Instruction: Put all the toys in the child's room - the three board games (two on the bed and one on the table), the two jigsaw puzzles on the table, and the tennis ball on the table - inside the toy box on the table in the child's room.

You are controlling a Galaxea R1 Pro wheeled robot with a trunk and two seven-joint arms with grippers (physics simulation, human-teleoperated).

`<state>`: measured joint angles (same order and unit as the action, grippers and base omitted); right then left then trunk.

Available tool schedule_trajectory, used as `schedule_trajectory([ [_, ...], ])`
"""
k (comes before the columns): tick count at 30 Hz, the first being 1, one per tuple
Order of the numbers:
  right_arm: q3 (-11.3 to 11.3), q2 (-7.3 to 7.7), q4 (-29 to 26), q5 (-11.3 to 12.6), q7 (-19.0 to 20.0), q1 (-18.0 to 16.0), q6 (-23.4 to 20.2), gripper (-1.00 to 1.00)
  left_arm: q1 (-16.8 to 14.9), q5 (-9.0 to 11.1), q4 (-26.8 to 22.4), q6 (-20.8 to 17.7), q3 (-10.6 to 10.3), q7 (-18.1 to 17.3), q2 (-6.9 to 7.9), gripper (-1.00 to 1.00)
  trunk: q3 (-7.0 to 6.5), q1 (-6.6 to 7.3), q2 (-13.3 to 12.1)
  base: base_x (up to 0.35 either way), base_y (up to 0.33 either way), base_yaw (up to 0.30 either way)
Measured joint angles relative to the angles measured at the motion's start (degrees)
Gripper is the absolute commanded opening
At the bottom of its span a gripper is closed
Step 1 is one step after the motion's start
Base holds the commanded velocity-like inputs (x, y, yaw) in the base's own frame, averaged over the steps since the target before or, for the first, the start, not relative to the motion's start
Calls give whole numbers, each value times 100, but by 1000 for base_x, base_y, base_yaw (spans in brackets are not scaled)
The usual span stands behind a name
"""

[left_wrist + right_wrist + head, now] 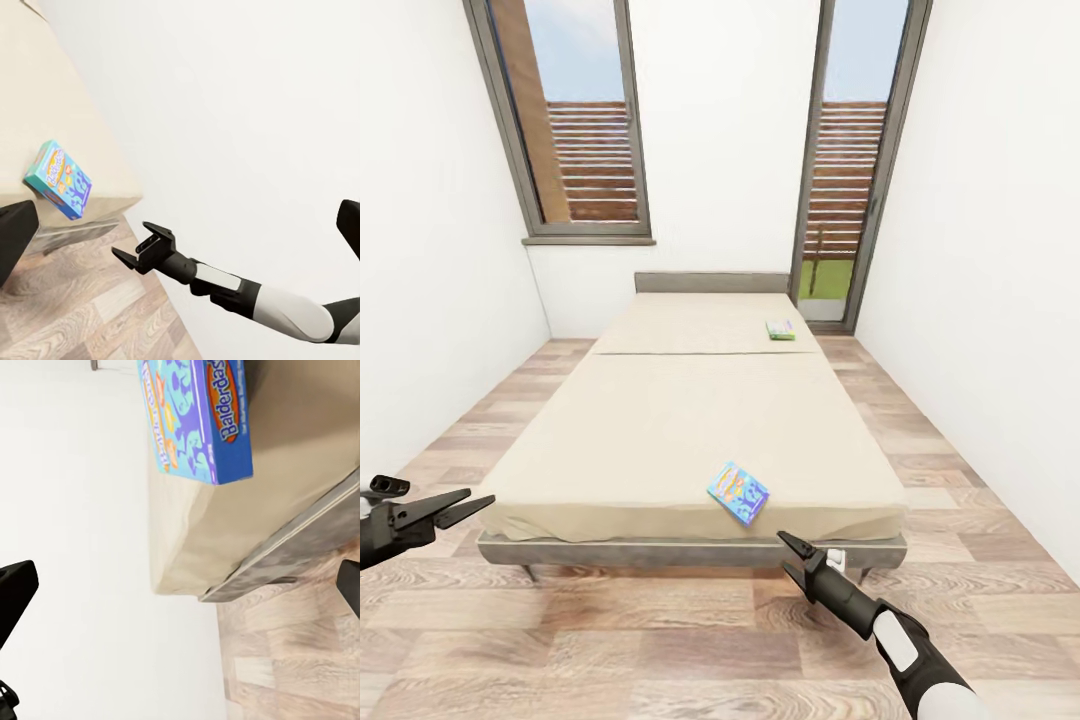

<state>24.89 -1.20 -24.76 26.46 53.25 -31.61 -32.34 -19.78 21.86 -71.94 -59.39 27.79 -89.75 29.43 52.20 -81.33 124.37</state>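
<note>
Two board games lie on the beige bed [660,420]. A blue one reading "Balderdash" [738,492] [58,180] [195,420] rests at the foot edge, right of centre. A green-edged one [781,330] lies far back near the grey headboard, on the right. My right gripper [783,552] [139,249] hangs open, just below the bed's foot rail and slightly right of the blue box. My left gripper [480,497] is open at the bed's near left corner, holding nothing. The table, toy box, jigsaw puzzles and tennis ball are out of view.
Wood plank floor [660,640] runs in front of the bed and along both its sides. White walls close in left and right. A tall window [575,110] and a glazed door [850,170] stand behind the headboard [710,282].
</note>
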Motion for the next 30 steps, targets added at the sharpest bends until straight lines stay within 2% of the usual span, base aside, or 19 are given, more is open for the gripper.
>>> schedule_trajectory([
  [6,0,-1,-1,-3,-3,0,3,100,1,0,0,0,-1,0,-10,100,0,-2,0,153,33,0],
  [17,-7,-15,-1,-4,-11,0,10,100,0,4,0,0,-1,0,-16,100,0,-3,0,20,10,0],
  [30,-9,-23,-1,-4,-12,0,17,100,1,8,12,1,0,0,-17,100,0,-3,0,1,123,0],
])
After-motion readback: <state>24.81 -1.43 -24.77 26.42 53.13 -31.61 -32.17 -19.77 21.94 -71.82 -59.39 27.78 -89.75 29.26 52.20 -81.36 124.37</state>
